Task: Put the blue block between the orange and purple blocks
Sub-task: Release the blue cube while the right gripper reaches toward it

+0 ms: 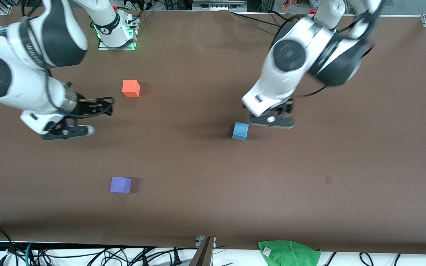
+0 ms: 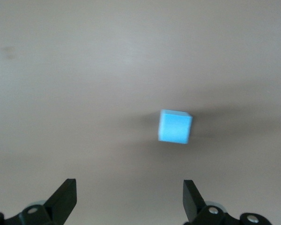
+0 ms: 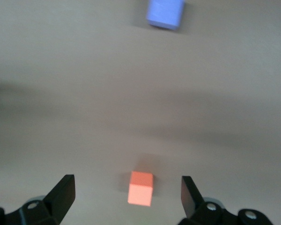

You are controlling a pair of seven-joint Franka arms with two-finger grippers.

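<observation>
Lying nearest the front camera, the purple block [image 1: 120, 184], then farther up the brown table [image 1: 346, 166] the blue block [image 1: 240, 130] (toward the left arm's end, untouched), then the orange block [image 1: 131, 88] farthest. Sweeping high past the blue one, the left gripper [image 2: 130, 197], jaws spread wide and empty; moving high above the table near orange and purple, the right gripper [image 3: 127, 193], likewise spread. Likely trouble: an off-centre descent, clipping the cube and skidding it away.
</observation>
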